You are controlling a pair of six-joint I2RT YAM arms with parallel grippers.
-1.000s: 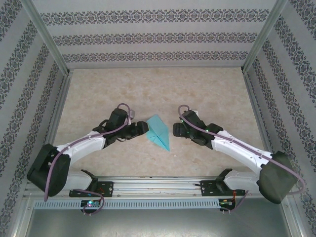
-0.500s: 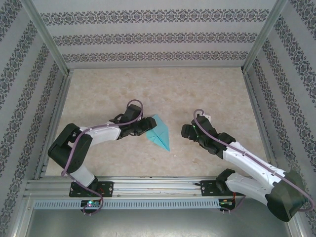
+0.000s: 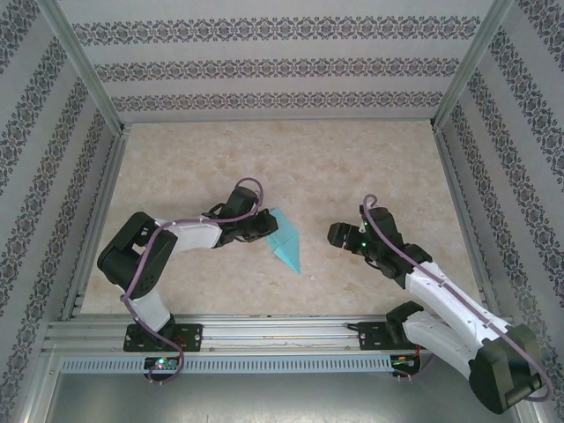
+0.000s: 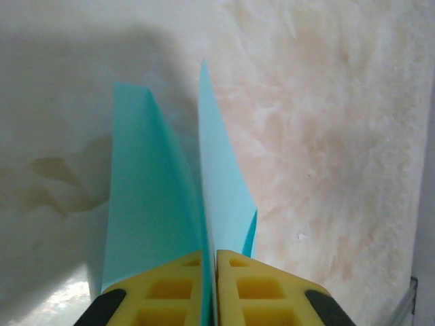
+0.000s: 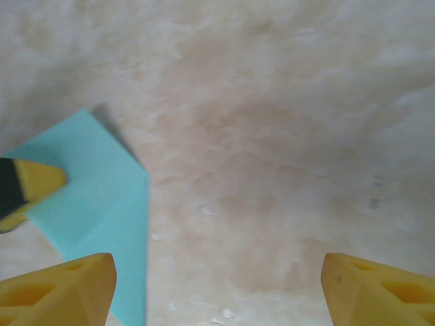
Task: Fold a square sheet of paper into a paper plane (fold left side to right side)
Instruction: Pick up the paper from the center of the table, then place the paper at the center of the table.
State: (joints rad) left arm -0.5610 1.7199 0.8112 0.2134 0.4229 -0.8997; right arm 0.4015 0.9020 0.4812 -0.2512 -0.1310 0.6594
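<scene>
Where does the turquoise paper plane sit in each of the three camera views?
Top external: paper plane mid-table, sharp point toward the arm bases.
Left wrist: paper plane centre-left, rising above the shut yellow jaws.
Right wrist: paper plane at left edge, lower half.
Shared landmark: left gripper pinching its wide end.

The left gripper presses its two yellow fingers together on the paper plane, and a thin turquoise layer is caught between them. From this grip the paper spreads in two flaps. The one left of the crease is broad with a blunt corner, and the one on the right is narrower and ends in a sharp point. The beige marbled table lies around the paper plane, in shadow on its left.
</scene>
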